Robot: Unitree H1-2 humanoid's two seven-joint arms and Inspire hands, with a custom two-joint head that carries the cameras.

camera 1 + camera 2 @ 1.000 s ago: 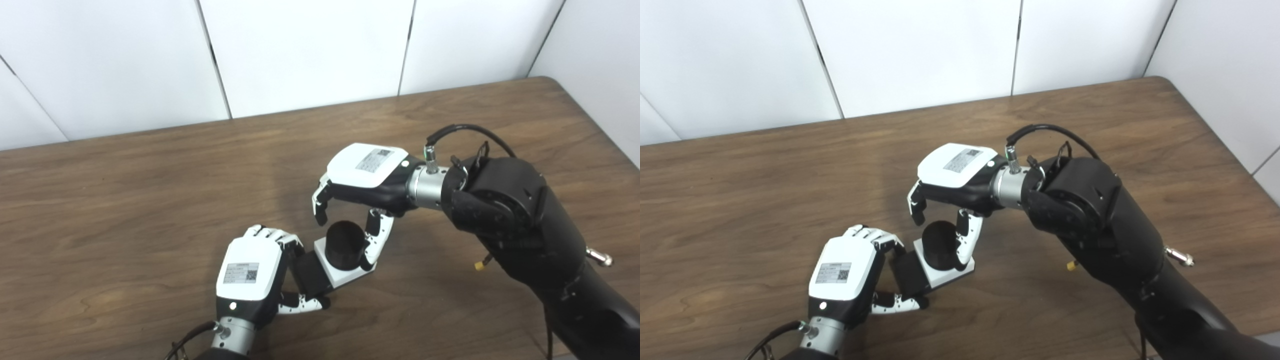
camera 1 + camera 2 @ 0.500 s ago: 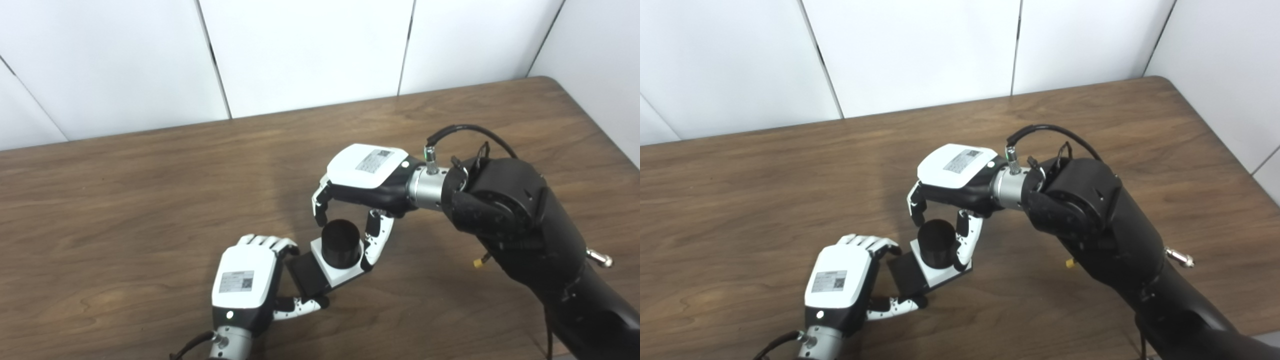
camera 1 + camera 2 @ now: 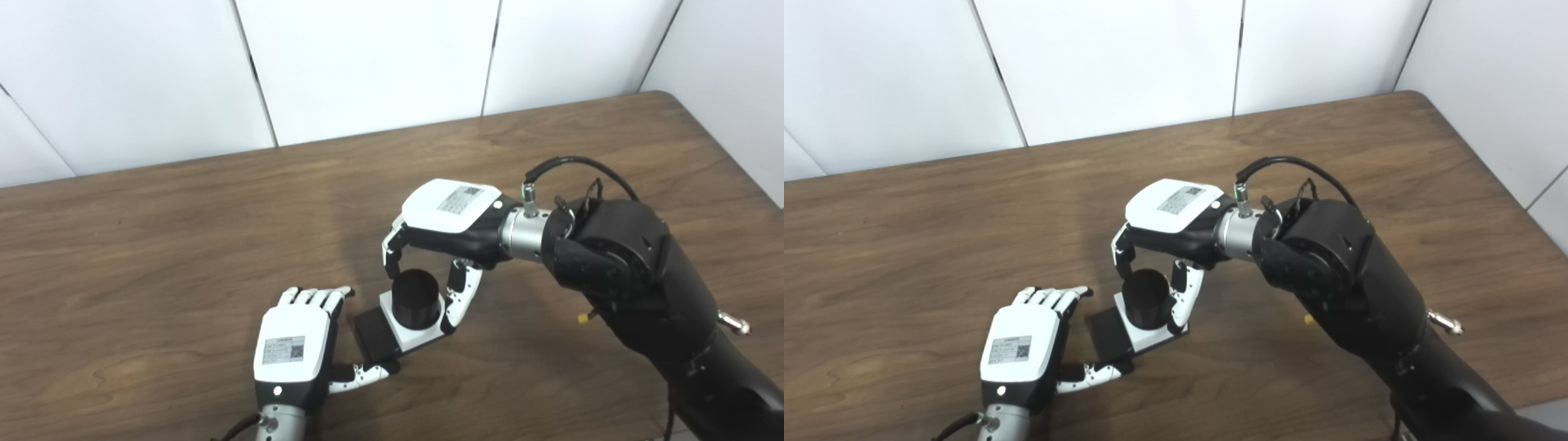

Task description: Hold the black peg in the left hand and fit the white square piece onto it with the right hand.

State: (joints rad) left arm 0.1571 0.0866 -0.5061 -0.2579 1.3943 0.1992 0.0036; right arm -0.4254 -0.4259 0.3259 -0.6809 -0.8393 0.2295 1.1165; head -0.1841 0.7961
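**Hands flank the joined peg and plate**

Right hand curls down over the black peg, its fingers on the left side and its thumb on the right side, closed around the dark cylinder. That peg stands upright through the white square piece, which shows as a pale plate around the cylinder's foot. A flat black base juts out from under the white plate toward the left. Whether the assembly rests on the wooden table or hangs just above it cannot be told from either eye view.

Left hand lies low over the table just left of the black base. Its fingers are stretched out and apart, pointing away from the robot, and they touch nothing. Its thumb reaches sideways beneath the near edge of the black base; contact there is too fine to judge. This hand holds nothing.

Right arm comes in from the lower right, a black cable looping over its wrist. White wall panels stand behind the table's far edge.
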